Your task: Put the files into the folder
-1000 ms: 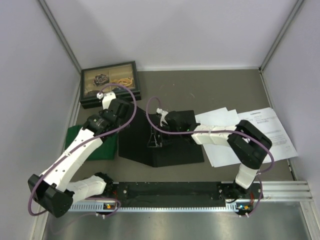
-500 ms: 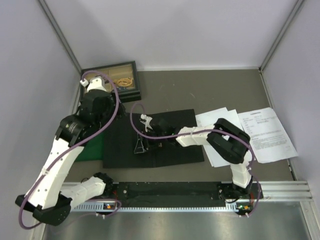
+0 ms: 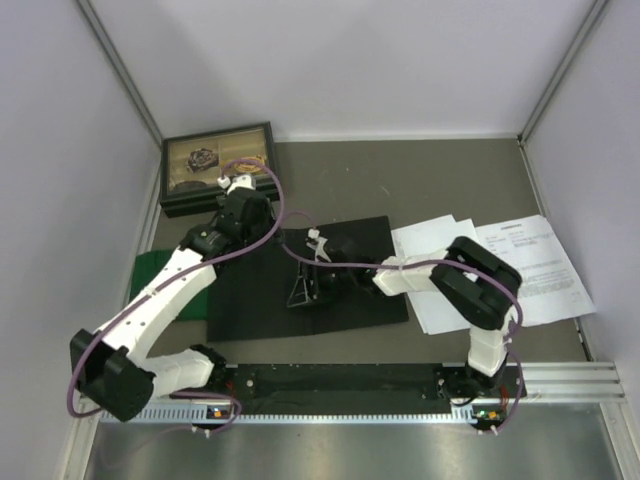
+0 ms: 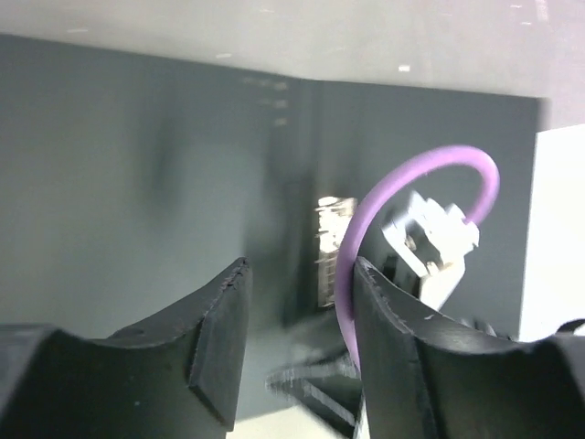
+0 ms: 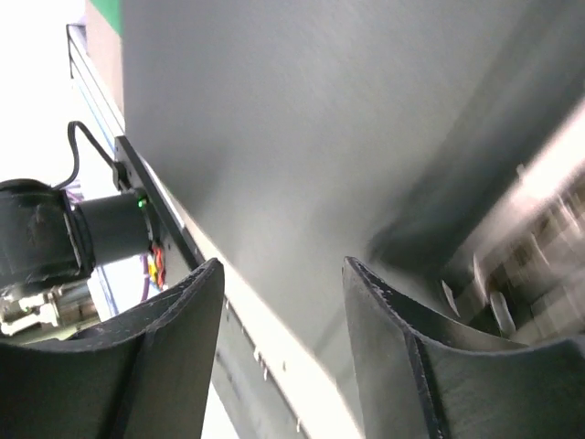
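The folder [image 3: 250,295] lies open and flat, black inside up, in the middle of the table. Its metal clip shows in the left wrist view [image 4: 334,247] and, blurred, in the right wrist view [image 5: 539,229]. The files [image 3: 530,265], several white sheets, lie to the right of the folder, one printed with small text. My left gripper [image 3: 258,232] hovers open and empty over the folder's far left part [image 4: 137,183]. My right gripper [image 3: 305,292] is open and empty, close above the folder's middle [image 5: 274,137].
A black glass-lidded box [image 3: 215,165] stands at the back left. A green cloth [image 3: 150,270] lies partly under the folder's left side. The rail [image 3: 330,385] with the arm bases runs along the near edge. Grey walls enclose three sides.
The folder's left cover went from half raised to flat. My left arm swung back toward the box, then returned over the folder. My right gripper went left, then came back a little right.
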{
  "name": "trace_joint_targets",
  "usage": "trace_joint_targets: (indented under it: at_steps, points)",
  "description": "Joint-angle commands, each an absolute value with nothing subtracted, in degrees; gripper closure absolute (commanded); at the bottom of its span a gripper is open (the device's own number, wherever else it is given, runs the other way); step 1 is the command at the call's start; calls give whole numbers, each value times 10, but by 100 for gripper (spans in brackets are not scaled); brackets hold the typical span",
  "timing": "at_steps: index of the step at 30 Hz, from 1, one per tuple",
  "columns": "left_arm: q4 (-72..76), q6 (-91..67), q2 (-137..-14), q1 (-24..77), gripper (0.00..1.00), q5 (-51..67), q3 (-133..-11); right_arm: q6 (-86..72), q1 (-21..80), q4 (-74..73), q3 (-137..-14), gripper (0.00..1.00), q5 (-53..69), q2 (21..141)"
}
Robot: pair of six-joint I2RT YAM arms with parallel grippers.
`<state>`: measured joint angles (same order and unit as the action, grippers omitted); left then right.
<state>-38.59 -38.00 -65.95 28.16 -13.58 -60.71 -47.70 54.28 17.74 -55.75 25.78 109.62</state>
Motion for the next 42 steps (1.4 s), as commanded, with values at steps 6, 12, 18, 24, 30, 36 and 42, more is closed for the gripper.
trace_joint_targets:
  at_steps: [6, 12, 18, 24, 30, 36, 42]
  points:
    - [-247, -414, -785, 272, 54, -138, -555, -441, 474, 79, -478, 43, 210, 908]
    - [-216, -451, -819, 255, 55, -149, -474, -426, 421, 95, -409, 46, 191, 908]
    - [-192, -449, -838, 229, 54, -113, -417, -422, 414, 119, -381, 50, 199, 929]
    - [-207, -420, -832, 227, 52, -39, -460, -390, 416, 56, -403, 62, 162, 892]
    - [-201, -373, -702, 227, 24, 30, -472, -309, 437, -16, -446, 41, 185, 883]
    - [-180, -381, -652, 226, 18, 169, -513, -329, 457, -10, -478, 33, 181, 918]
    - [-142, -396, -609, 225, 2, 211, -535, -324, 464, -14, -482, 25, 171, 915]
